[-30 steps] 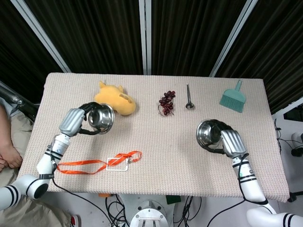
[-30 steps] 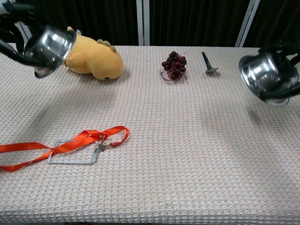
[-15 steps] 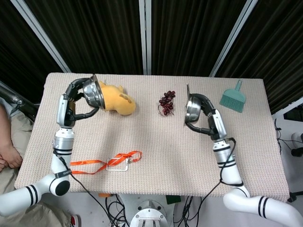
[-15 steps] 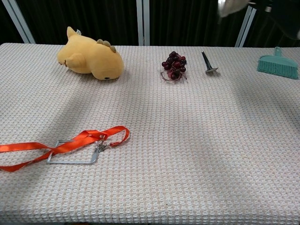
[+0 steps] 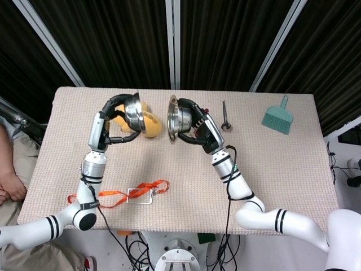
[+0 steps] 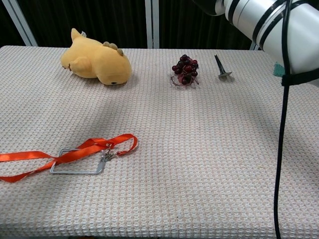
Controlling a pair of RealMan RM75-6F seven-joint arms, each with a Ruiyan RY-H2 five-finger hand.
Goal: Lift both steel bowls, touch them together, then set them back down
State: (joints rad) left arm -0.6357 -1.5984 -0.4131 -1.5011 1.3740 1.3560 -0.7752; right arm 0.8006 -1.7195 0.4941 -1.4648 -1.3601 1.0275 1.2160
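Observation:
In the head view both steel bowls are held high above the table, tipped on edge and facing each other. My left hand (image 5: 115,121) grips the left steel bowl (image 5: 133,114). My right hand (image 5: 197,125) grips the right steel bowl (image 5: 175,119). A gap of roughly a bowl's width separates the two rims. The chest view shows neither bowl nor hand, only my right forearm (image 6: 266,22) crossing its top right corner.
On the table lie a yellow plush toy (image 6: 95,62), a bunch of dark grapes (image 6: 185,68), a small metal funnel-like tool (image 6: 221,67), a teal brush (image 5: 277,116) and an orange lanyard with a metal frame (image 6: 75,158).
Both hands have carried their bowls up and inward: the left bowl moved right, the right bowl moved left. The gap between them has shrunk greatly.

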